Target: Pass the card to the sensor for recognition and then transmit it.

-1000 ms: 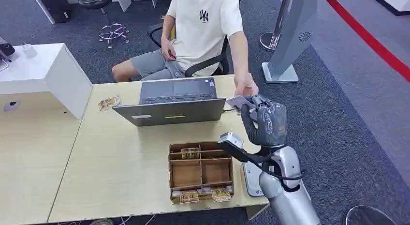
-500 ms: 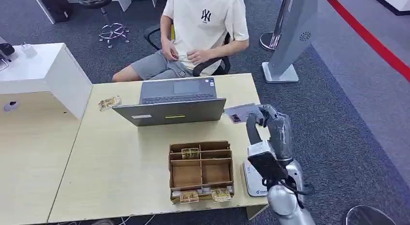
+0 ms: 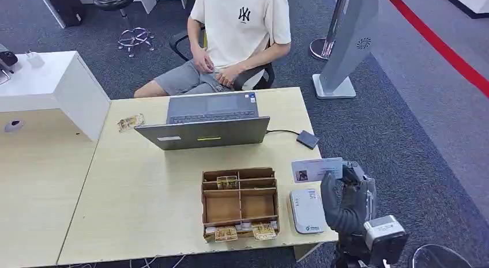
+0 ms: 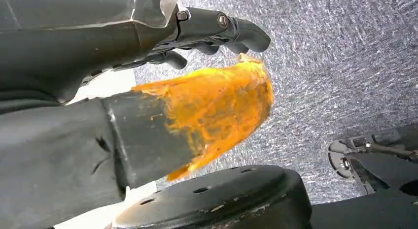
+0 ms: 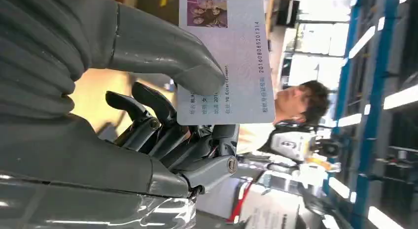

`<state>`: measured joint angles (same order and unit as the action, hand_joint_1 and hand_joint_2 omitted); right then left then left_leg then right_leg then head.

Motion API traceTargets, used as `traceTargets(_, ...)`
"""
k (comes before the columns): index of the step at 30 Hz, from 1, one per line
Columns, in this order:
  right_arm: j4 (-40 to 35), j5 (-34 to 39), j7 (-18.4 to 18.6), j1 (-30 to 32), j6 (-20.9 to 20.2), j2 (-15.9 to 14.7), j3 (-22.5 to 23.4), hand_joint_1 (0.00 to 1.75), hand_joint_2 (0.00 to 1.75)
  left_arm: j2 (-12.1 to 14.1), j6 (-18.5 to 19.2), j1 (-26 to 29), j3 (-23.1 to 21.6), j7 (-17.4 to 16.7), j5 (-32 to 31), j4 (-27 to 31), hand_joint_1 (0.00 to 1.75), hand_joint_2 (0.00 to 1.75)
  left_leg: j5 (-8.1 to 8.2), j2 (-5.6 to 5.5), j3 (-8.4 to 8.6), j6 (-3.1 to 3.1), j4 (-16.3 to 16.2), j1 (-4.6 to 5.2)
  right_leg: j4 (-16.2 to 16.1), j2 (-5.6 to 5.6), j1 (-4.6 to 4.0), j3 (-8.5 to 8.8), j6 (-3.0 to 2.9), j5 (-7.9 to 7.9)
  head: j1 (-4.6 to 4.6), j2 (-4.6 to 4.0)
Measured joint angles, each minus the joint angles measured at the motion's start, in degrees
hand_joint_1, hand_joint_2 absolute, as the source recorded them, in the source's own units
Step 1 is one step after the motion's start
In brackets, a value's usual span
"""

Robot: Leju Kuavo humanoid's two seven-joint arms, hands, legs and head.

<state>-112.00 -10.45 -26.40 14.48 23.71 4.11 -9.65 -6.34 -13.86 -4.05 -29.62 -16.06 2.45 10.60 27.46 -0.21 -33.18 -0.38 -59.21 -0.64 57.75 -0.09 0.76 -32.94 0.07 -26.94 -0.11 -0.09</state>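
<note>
right hand grips the card, thumb pressed on its printed face and the darker fingers behind it, as the right wrist view makes plain. card is held tilted up steeply, photo end pointing toward the cardboard organizer, above the table's near right corner. it hangs just beyond the white sensor, which lies flat on the table between the organizer and the hand. card and sensor are apart; from the head view the card sits a little farther up the table than the reader, not over it.

left hand: the left wrist view looks down at grey carpet, fingers extended with nothing seen between them; i read it as open and idle, arm hanging.

step in hand, as i judge it: card is in the grip, presentation to the sensor not yet made.

next move calls for: bringing the card back over the reader and lowering it flat, face parallel to the top of the sensor, close enough to register. thumb grip covers part of the card, so the free end should go over the reader. after that, the hand-off, presumably to the seated person across the table behind the laptop.
</note>
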Motion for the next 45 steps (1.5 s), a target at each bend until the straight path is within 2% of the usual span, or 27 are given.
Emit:
traceTargets(1,0.7,-0.3,0.0,0.4,-0.9,0.0,1.6,1.75,1.75,0.0,0.0,0.0,0.1,0.0,0.1,0.0,0.0,0.0,0.0,0.01,0.01,0.0,0.0,0.0,0.0,0.0,0.0,0.0,0.0,0.01,-0.02,0.0)
traceTargets(6,7.6,4.4,1.2,0.2,-12.5,2.0,14.8,1.75,1.75,0.1,-0.1,0.1,0.4,0.4,0.5,0.0,0.0,0.0,-0.01,-0.01,-0.02,0.01,0.0,0.0,0.0,-0.01,0.0,0.01,0.05,0.06,0.0,0.0)
traceTargets(9,12.0,4.7,1.2,-0.5,-17.5,3.2,21.9,1.75,1.75,0.1,-0.1,0.1,0.7,0.5,0.6,0.0,0.0,0.0,-0.01,-0.01,-0.02,0.01,0.0,0.0,0.0,-0.02,0.0,0.0,0.05,0.07,-0.02,0.02)
traceTargets(12,16.1,3.4,1.2,-1.1,-20.1,4.4,27.1,1.75,1.75,0.1,-0.1,0.1,1.0,0.5,0.6,0.0,0.0,0.0,-0.01,-0.01,-0.02,0.0,0.0,-0.01,0.0,0.0,0.0,0.0,0.04,0.07,0.0,0.02)
traceTargets(15,19.1,0.3,1.2,-1.7,-20.5,5.4,29.9,1.75,1.75,0.1,-0.2,0.1,1.1,0.5,0.7,0.0,0.0,0.0,-0.01,0.0,-0.02,0.0,0.0,-0.02,0.0,0.01,0.0,-0.02,0.04,0.06,-0.02,0.0)
traceTargets(26,27.3,-9.5,1.2,-4.1,-19.2,6.2,30.6,1.75,1.75,0.1,-0.5,0.1,1.5,0.7,1.2,0.0,0.0,0.0,-0.02,0.01,-0.02,-0.01,0.0,-0.01,0.0,0.01,-0.01,-0.01,0.04,0.07,0.0,0.0)
traceTargets(36,28.4,-12.1,1.4,-4.3,-19.1,6.3,26.4,1.75,1.75,0.1,-0.5,0.1,1.5,0.7,1.3,0.0,0.0,0.0,-0.02,0.01,-0.01,-0.01,0.0,-0.01,0.0,0.01,-0.01,-0.03,0.04,0.07,-0.02,0.02)
traceTargets(43,28.4,-12.4,1.4,-4.3,-18.9,6.3,25.1,1.75,1.75,0.2,-0.5,0.1,1.5,0.7,1.3,0.0,0.0,0.0,-0.02,0.01,-0.02,-0.01,0.0,-0.01,0.0,0.02,-0.01,-0.02,0.04,0.07,-0.02,0.02)
traceTargets(45,28.4,-13.7,1.8,-4.3,-17.6,6.3,24.7,1.75,1.75,0.2,-0.5,0.1,1.5,0.7,1.3,0.0,0.0,0.0,-0.02,0.01,-0.02,-0.01,0.0,-0.01,0.0,0.01,-0.01,-0.02,0.04,0.07,-0.02,0.0)
